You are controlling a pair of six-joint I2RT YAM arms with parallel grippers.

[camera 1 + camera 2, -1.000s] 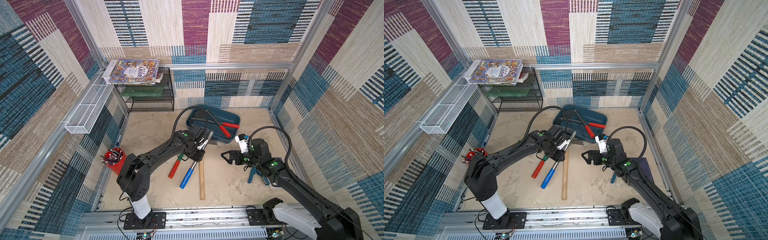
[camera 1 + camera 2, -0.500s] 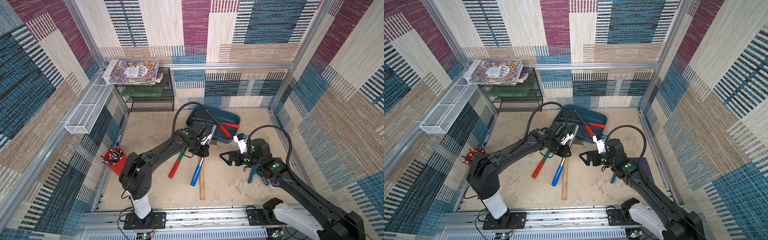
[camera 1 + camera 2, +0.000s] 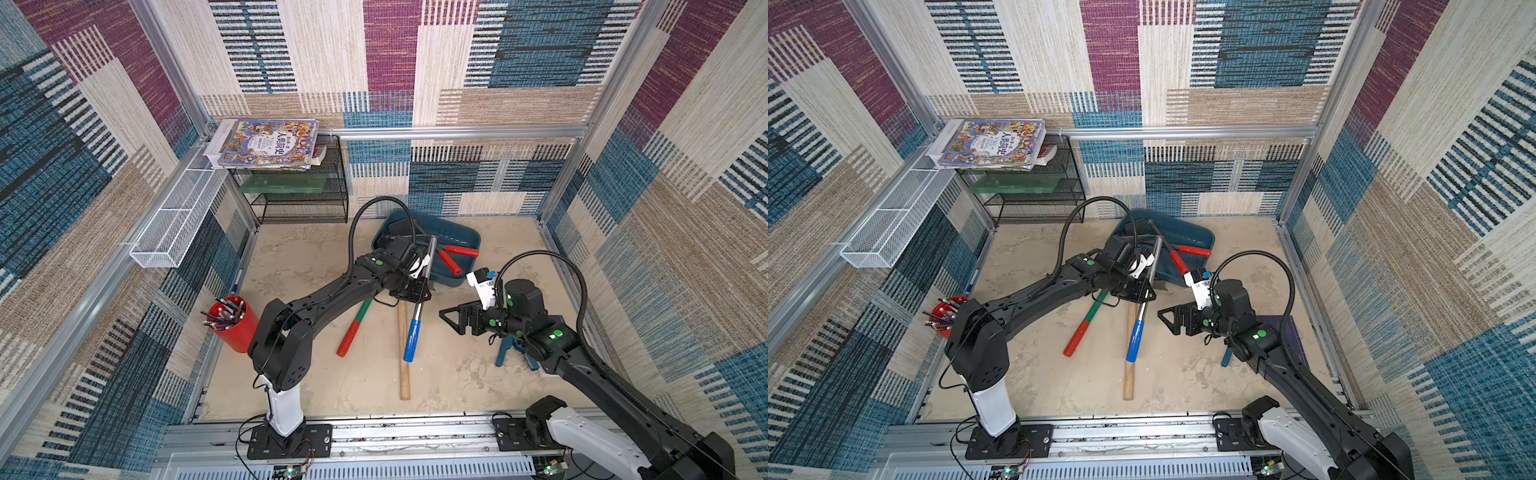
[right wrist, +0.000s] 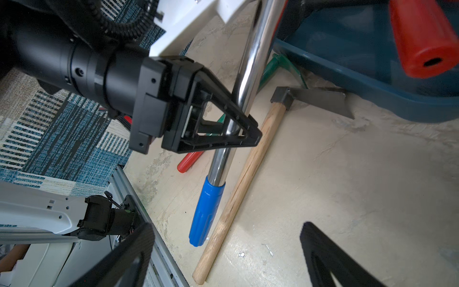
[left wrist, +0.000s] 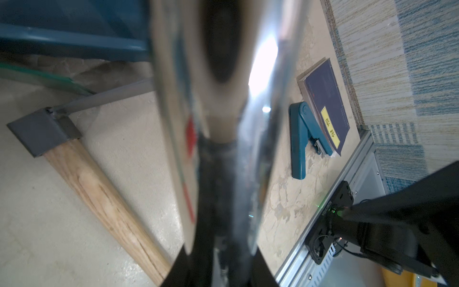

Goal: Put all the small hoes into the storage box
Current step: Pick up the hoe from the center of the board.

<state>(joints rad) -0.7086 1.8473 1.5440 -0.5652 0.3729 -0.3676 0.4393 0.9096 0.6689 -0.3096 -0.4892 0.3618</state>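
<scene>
A: Is the small hoe [image 3: 411,336] in the storage box [image 3: 453,232] yet?
B: No: left gripper [image 3: 419,291] jaws clenched on its chrome shaft (blue-grip one, I reckon; head hidden), box at 1 o'clock. And right gripper [image 3: 455,322] jaws released, empty. Carry-over, drop left.

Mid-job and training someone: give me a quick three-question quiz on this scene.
1. Short answer: what colour are the grips of the two tools resting in the storage box?
2. True or false: the left end effector is shut on the chrome shaft of the blue-handled tool.
3. Multiple choice: the wooden-handled tool lies A) in the storage box, B) on the table, C) in the left end effector.

Key: 1 red; 2 true; 3 B.
</scene>
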